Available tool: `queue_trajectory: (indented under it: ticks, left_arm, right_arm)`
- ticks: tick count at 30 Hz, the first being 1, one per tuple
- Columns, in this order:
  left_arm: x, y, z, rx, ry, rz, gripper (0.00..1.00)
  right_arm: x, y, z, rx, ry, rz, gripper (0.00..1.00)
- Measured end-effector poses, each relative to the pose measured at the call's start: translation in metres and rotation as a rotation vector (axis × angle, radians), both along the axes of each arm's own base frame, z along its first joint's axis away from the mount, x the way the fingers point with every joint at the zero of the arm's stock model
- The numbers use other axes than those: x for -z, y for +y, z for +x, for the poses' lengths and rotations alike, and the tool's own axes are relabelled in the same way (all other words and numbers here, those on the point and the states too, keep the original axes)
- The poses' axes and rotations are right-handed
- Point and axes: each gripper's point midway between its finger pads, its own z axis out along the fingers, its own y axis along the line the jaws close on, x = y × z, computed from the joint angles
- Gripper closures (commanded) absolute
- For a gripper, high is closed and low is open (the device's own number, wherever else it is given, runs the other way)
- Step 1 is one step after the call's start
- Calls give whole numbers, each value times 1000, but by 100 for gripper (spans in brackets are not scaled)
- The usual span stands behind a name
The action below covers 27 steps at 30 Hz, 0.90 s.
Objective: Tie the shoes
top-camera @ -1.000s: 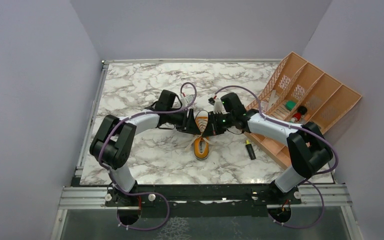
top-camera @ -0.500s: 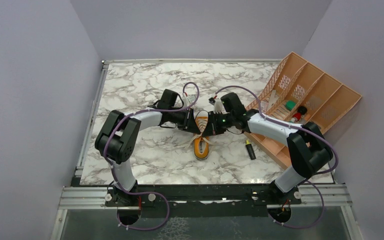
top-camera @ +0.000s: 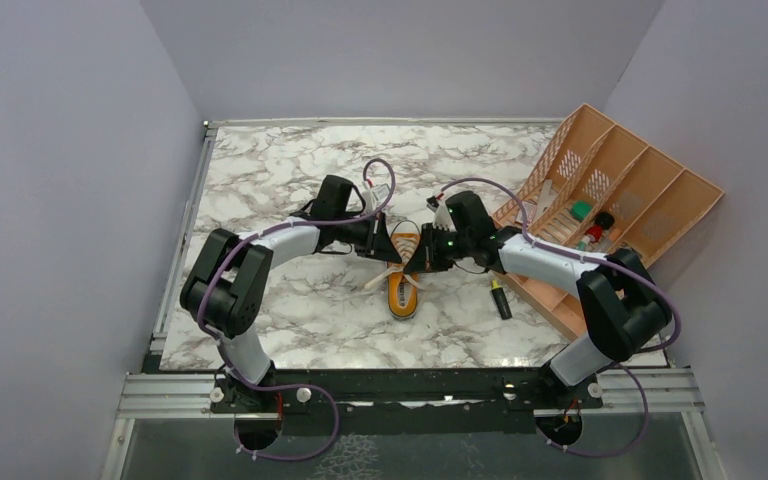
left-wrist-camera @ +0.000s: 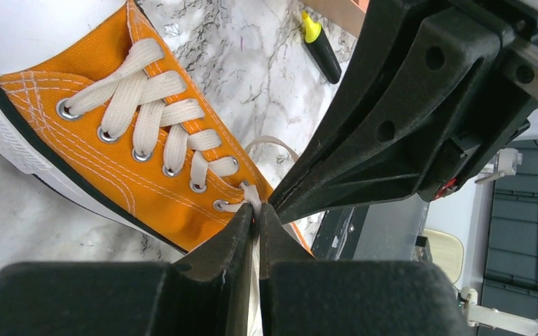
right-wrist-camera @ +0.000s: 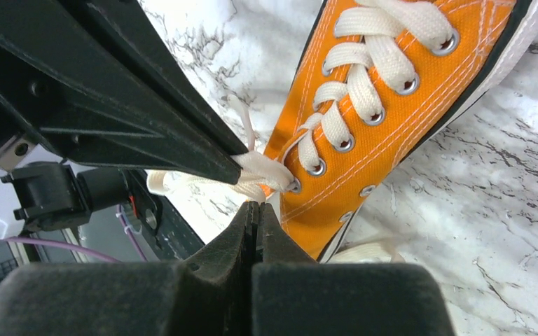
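Observation:
The orange sneaker (top-camera: 402,296) lies mid-table, its white toe cap pointing away from the arm bases. Both grippers meet tip to tip over its lacing. My left gripper (left-wrist-camera: 257,210) is shut on a white lace (left-wrist-camera: 252,193) just past the last eyelet, and white lace shows between its fingers. My right gripper (right-wrist-camera: 253,206) is shut, its tip right under a bunched lace (right-wrist-camera: 263,171) beside the orange canvas (right-wrist-camera: 392,133). No lace shows between the right fingers. A loose lace end (top-camera: 381,281) trails left of the sneaker.
A black marker with a yellow cap (top-camera: 500,299) lies right of the sneaker, also in the left wrist view as the marker (left-wrist-camera: 320,46). An orange slotted rack (top-camera: 615,195) holding small items stands at the right edge, close to the right arm.
My left gripper has closed onto the lace beside the sneaker's opening and shifted slightly. The right gripper has stayed shut in nearly the same place.

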Motion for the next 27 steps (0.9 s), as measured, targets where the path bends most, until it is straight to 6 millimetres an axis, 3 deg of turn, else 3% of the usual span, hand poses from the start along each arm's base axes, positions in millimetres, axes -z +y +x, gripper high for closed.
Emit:
queue_trajectory:
  ticks: [27]
  left_arm:
    - [-2,-2,-12,-6,18,5,93]
  right_arm:
    - [6,12,23,128,41,48,99]
